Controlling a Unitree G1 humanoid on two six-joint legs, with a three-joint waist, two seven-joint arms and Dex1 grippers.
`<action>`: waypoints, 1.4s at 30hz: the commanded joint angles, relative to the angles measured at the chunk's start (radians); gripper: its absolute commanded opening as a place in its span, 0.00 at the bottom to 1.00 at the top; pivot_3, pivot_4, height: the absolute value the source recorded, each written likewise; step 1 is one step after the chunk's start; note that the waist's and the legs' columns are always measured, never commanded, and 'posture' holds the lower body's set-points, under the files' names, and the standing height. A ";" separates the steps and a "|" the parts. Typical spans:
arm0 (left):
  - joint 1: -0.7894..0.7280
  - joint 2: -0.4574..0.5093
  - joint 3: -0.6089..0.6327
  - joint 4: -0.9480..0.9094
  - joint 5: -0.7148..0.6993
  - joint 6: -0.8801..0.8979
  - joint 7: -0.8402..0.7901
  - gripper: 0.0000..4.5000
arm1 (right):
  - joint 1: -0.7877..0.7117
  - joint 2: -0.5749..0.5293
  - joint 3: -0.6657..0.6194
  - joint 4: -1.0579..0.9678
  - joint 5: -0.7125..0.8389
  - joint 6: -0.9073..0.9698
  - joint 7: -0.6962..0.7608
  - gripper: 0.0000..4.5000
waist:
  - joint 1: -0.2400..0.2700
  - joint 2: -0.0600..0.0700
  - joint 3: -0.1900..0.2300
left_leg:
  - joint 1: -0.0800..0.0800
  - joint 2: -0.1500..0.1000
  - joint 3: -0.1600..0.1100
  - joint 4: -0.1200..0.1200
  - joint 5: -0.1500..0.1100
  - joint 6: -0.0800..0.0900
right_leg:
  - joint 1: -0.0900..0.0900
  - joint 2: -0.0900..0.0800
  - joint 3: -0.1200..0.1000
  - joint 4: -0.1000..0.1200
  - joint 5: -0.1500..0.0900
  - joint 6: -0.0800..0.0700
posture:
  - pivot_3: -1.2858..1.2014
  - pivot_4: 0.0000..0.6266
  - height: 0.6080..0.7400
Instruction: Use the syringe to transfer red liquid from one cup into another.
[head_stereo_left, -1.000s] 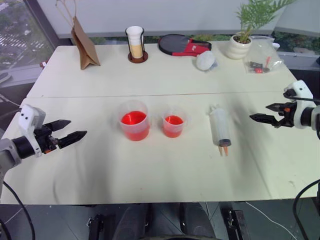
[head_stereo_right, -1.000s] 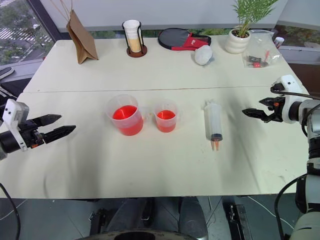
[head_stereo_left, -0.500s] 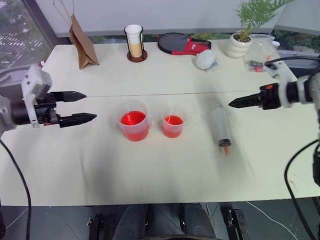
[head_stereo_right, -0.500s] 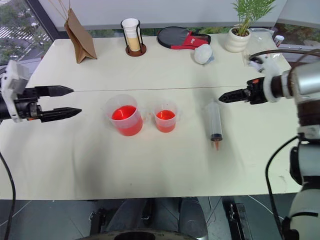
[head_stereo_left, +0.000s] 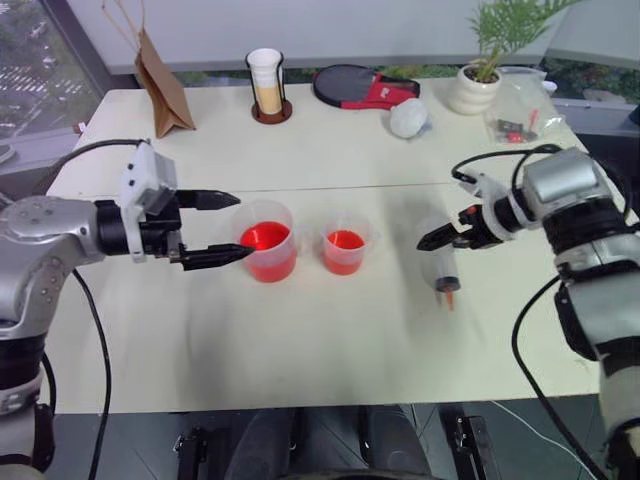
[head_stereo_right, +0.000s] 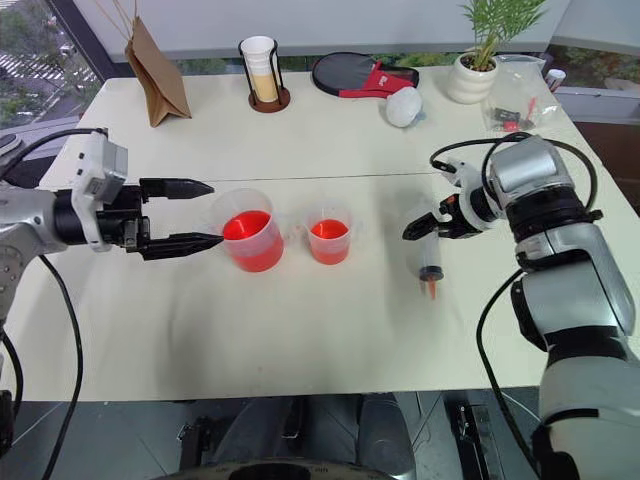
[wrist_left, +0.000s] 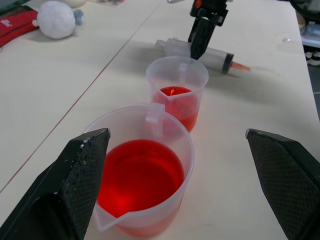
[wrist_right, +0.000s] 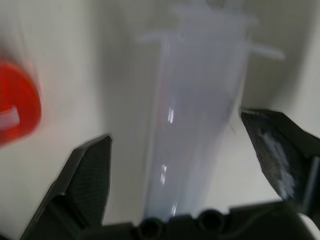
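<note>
Cream-coloured and wide, the table (head_stereo_left: 330, 340) carries everything. Along its far edge a brown paper bag (head_stereo_left: 160, 85), a white cup in a dark holder (head_stereo_left: 268, 88), a black and red paddle (head_stereo_left: 365, 88), a white ball (head_stereo_left: 410, 119), a potted plant (head_stereo_left: 478, 85) and a clear bag of small parts (head_stereo_left: 522, 118) are set. Near the middle the larger cup (head_stereo_left: 267, 240) is placed, partly filled with red liquid (head_stereo_left: 266, 238); just beside it, toward the right edge, the smaller cup (head_stereo_left: 346, 245) is seen, also holding red liquid. Further right the syringe (head_stereo_left: 441, 262) is laid flat, its orange tip toward the near edge. The left gripper (head_stereo_left: 220, 227) is held level just left of the larger cup, fingers spread wide, nothing between them. The right gripper (head_stereo_left: 428, 241) is tilted downward over the syringe's plunger end, fingers parted on either side of the barrel, no grip seen.
</note>
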 joint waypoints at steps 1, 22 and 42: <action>0.030 0.001 0.018 -0.028 -0.004 -0.004 0.018 1.00 | -0.014 0.035 -0.001 0.044 -0.041 -0.064 -0.054 0.69 | 0.000 -0.001 -0.001 | 0.000 0.000 0.000 0.000 0.000 0.000 | 0.000 0.000 0.000 0.000 0.000 0.000 | 0.52 0.24 0.99; -0.114 0.114 0.069 0.461 0.106 -0.136 -0.073 1.00 | -0.315 0.264 -0.715 -0.231 0.346 -0.504 -0.214 0.31 | -0.002 -0.004 -0.002 | -0.002 0.001 -0.002 -0.003 0.001 -0.001 | -0.003 0.001 -0.003 0.000 0.000 0.000 | 0.52 0.24 0.99; -0.157 0.151 0.245 0.201 -0.091 0.127 0.014 1.00 | 0.201 0.675 -0.300 -0.465 0.238 -1.094 -0.055 0.31 | -0.027 -0.005 -0.002 | -0.002 -0.001 -0.007 0.000 0.003 -0.005 | -0.004 0.001 -0.003 0.013 0.000 0.000 | 0.52 0.24 0.99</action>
